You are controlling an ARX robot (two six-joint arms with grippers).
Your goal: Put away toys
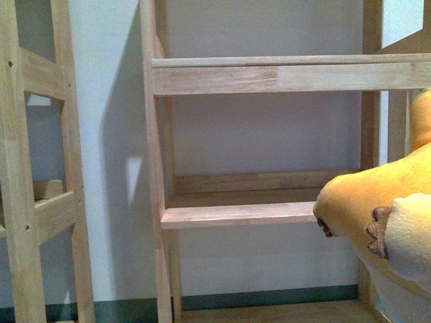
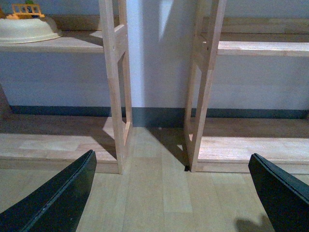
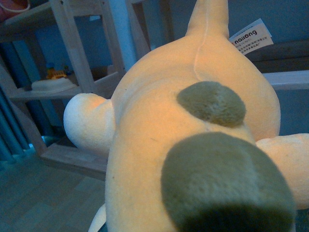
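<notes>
While the plush toy [image 1: 363, 202] hangs clear of the floor at the right edge of my front view, near the camera and roughly level with the lower shelf board [image 1: 236, 215], I read this as mid-carry. It looks raised to board height so it can go in over the front edge. That's a judgement, not confirmed.

Left gripper [image 2: 172, 154]: jaws spread wide with nothing between them, aimed at the floor [image 2: 154, 193] in front of the gap between the two shelf units. Likely parked low to stay out of the way, since this looks like a one-arm job.

Right gripper: not visible in any view. The plush fills the right wrist camera, so I can't tell how or where it is gripped. The toy being airborne suggests it is held.

Hidden or unclear:
- The toy is cut off by the right frame edge in the front view, so its full shape is unknown.
- The brown stitched bit [image 1: 378, 232] beside the cream patch [image 1: 411, 235] could be a paw or a mouth; I can't say which.
- The sewn label [image 3: 251, 35] is only partly legible.
- The right upright of the middle unit is partly blocked by the toy.
- A cream dish [image 2: 26, 30] sits on a shelf in the left wrist view, cropped. The yellow object [image 2: 26, 9] on it is too small to identify.
</notes>
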